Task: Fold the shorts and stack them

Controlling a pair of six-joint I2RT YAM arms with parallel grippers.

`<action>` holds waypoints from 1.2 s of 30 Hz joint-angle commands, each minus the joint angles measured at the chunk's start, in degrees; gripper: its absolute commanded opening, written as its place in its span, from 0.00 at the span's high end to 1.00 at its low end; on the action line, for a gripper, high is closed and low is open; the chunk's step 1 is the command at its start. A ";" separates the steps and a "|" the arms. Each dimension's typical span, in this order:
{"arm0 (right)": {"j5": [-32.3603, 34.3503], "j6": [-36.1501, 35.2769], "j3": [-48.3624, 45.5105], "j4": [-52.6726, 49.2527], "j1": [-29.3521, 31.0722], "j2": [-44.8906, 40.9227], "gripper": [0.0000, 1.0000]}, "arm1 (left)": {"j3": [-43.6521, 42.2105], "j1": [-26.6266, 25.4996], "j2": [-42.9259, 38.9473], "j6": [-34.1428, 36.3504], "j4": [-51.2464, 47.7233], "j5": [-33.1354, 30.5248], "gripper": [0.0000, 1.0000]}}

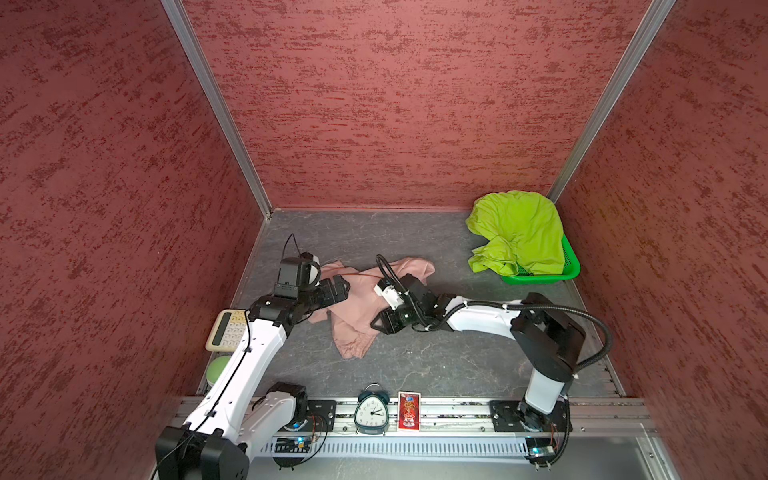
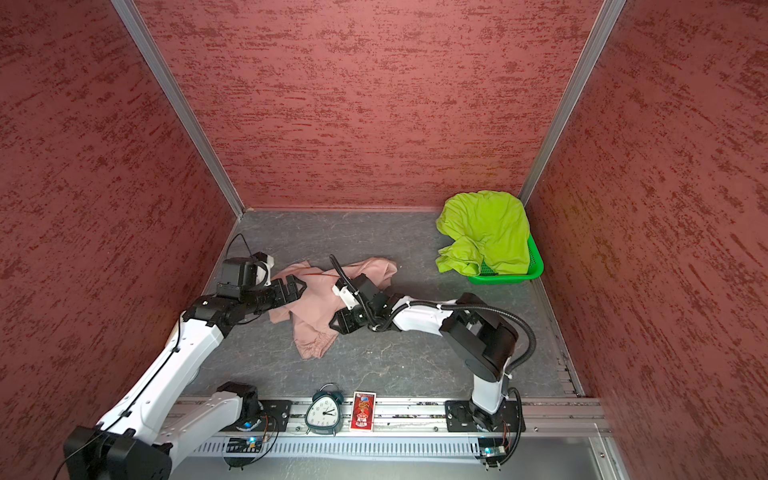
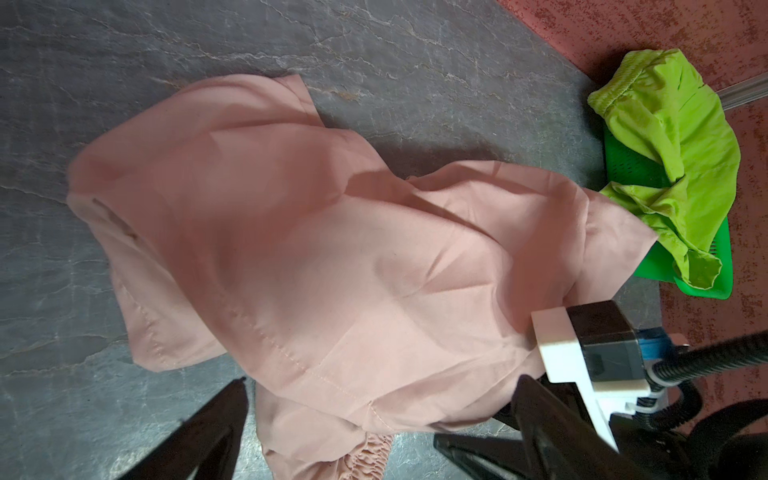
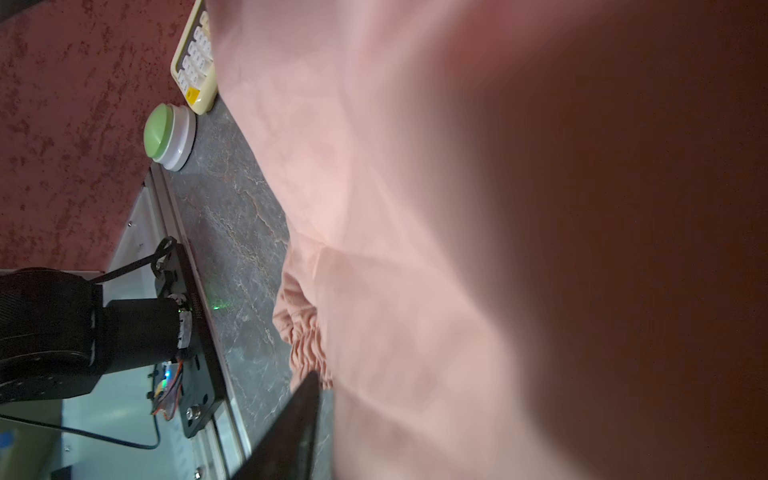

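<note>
The dusty pink shorts (image 1: 365, 303) (image 2: 320, 307) lie crumpled mid-table, with the gathered waistband (image 3: 370, 453) toward the front. My left gripper (image 1: 341, 289) (image 2: 300, 286) (image 3: 382, 419) hangs open over their left edge, with fabric below its spread fingers. My right gripper (image 1: 377, 325) (image 2: 335, 323) is at their right edge. In the right wrist view pink fabric (image 4: 415, 249) fills most of the picture and only one finger (image 4: 291, 432) shows. The lime green shorts (image 1: 519, 228) (image 2: 486, 228) (image 3: 673, 137) are heaped over the green basket (image 1: 570, 266) (image 2: 535, 262) in the back right corner.
A cream calculator (image 1: 226, 330) (image 4: 195, 62) and a green push button (image 1: 218, 368) (image 4: 166, 133) sit by the left wall, partly under my left arm. An alarm clock (image 1: 372, 409) and a red card box (image 1: 409, 411) stand on the front rail. Red walls enclose three sides.
</note>
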 commanded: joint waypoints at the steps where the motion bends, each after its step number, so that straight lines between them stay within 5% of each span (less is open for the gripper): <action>1: 0.70 -2.19 5.62 3.28 0.00 1.09 0.80 | 0.17 0.62 -1.26 0.50 -1.41 0.04 0.01; 3: 1.95 -4.14 10.03 1.71 -0.30 1.81 1.00 | 0.25 0.91 -1.77 0.78 -1.77 -0.03 0.01; 14: 4.56 -3.31 34.73 -4.41 -10.22 14.21 0.98 | 2.47 0.49 -2.61 3.32 -3.49 3.68 0.01; 20: 2.21 -8.03 55.28 -12.87 -13.34 27.94 0.51 | 2.90 -10.28 -0.48 5.75 -4.91 -0.85 0.01; 23: 2.16 -11.10 59.92 -15.67 -13.78 26.65 0.32 | 4.42 -15.64 2.02 7.32 -7.76 -5.71 0.01; 27: 6.57 -13.30 48.86 -14.46 -16.01 14.35 0.23 | 3.99 -21.01 5.44 8.03 -8.57 -6.62 0.01; 31: 9.23 -11.07 22.78 -9.27 -22.02 -5.17 0.19 | 4.07 -26.48 11.45 6.12 -11.13 -8.78 0.01; 36: 12.06 -12.86 3.80 -16.79 -24.79 -17.97 0.20 | 6.04 -34.52 19.26 3.60 -15.84 -12.14 0.01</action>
